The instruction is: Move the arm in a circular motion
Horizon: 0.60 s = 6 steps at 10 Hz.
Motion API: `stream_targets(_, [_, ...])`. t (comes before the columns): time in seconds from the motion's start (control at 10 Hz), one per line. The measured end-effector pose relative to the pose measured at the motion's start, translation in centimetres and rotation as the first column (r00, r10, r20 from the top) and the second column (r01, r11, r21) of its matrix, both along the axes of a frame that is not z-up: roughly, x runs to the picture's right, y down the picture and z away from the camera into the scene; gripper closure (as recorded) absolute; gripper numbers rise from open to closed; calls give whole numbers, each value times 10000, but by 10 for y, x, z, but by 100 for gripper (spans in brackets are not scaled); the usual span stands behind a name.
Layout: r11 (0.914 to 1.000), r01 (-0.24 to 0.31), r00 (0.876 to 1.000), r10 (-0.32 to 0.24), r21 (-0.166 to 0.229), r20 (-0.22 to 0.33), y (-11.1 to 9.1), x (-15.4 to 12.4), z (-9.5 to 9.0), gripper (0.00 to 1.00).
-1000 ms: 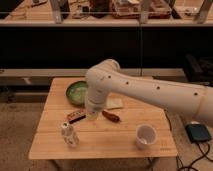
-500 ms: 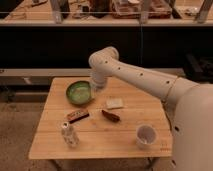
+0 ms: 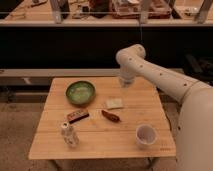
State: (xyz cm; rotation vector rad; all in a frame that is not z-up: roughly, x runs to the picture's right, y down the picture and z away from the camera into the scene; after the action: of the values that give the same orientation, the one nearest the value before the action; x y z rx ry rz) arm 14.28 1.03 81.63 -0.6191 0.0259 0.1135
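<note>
The cream-white arm point(image 3: 165, 80) with small dark dots reaches in from the lower right, up and to the left, to a bulbous elbow joint point(image 3: 131, 55). From there a short pale segment points down. The gripper point(image 3: 125, 82) at its tip hangs over the far edge of the wooden table point(image 3: 100, 145), right of centre. It holds nothing that I can see and touches none of the objects.
On the table are a green bowl point(image 3: 80, 92), a pale flat square point(image 3: 114, 103), a brown sausage-shaped item point(image 3: 111, 116), a brown bar point(image 3: 78, 116), a small white bottle point(image 3: 69, 134) and a white cup point(image 3: 145, 136). A dark counter front point(image 3: 60, 47) stands behind.
The elbow and tip have swung from over the table's middle, past the bowl, toward the far right of the table, and the gripper has come down a little.
</note>
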Motion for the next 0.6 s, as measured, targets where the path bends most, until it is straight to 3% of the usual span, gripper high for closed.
stream_targets(0.1, [9994,-329,9974,324,-74,-646,10,42,-12,100])
stream_targets(0.3, [9979,-590,9901,552,-258,-1293,36,84,-38,100])
stream_targets(0.4, [9975,-587,9876,524,-387,-1477,53,94,-55,100])
stream_targets(0.6, [9979,-458,9904,392,-469,-1329,89,84,-97,100])
